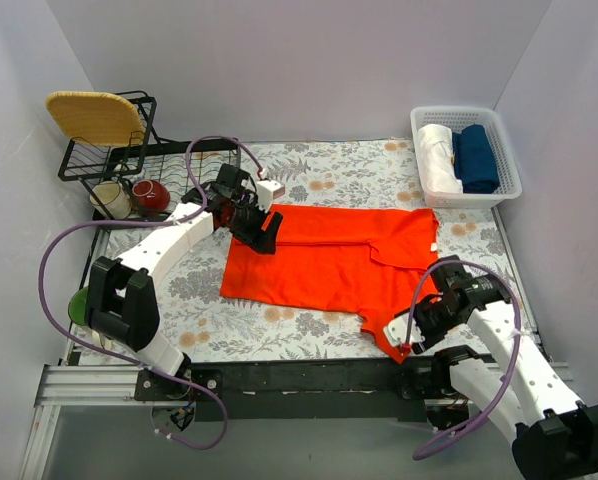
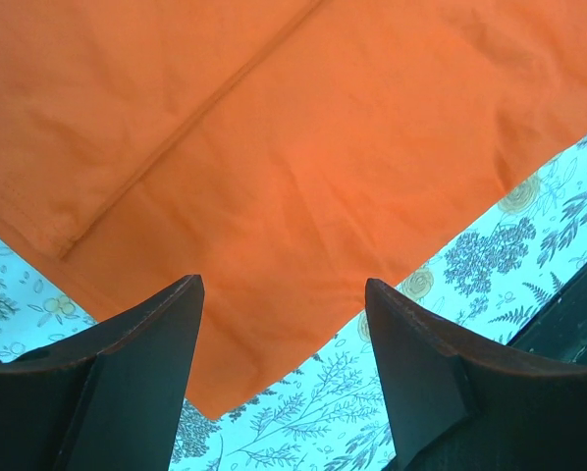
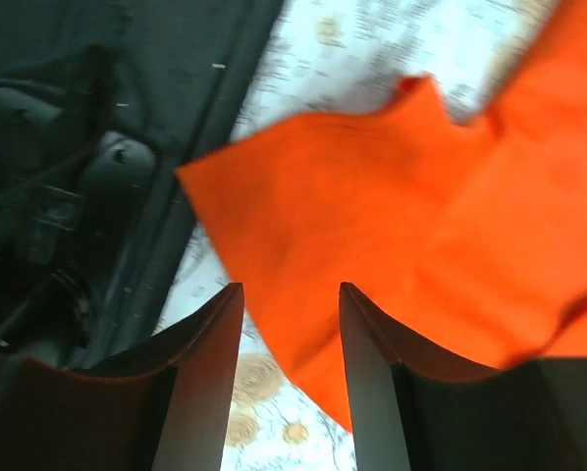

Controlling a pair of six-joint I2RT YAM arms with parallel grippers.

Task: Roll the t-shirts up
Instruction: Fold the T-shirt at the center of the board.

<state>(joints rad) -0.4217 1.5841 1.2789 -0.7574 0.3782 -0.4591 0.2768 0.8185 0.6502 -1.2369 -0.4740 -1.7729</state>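
Note:
The orange-red t-shirt [image 1: 329, 258] lies mostly flat on the floral cloth, partly folded, with a sleeve flap hanging toward the near edge. My left gripper [image 1: 262, 231] is open above the shirt's left end; in the left wrist view [image 2: 284, 287] the near left corner lies between and below the fingers. My right gripper [image 1: 411, 335] is open by the near right flap; in the right wrist view [image 3: 291, 289] the shirt's edge [image 3: 372, 206] passes between the fingers, which do not grip it.
A white basket [image 1: 507, 195] at the back right holds a white bundle [image 1: 440, 155] and a dark blue bundle [image 1: 476, 157]. A black wire rack [image 1: 129, 160] with a woven plate, a cup and a red bowl [image 1: 151, 194] stands back left. The dark table edge [image 1: 309, 372] runs along the front.

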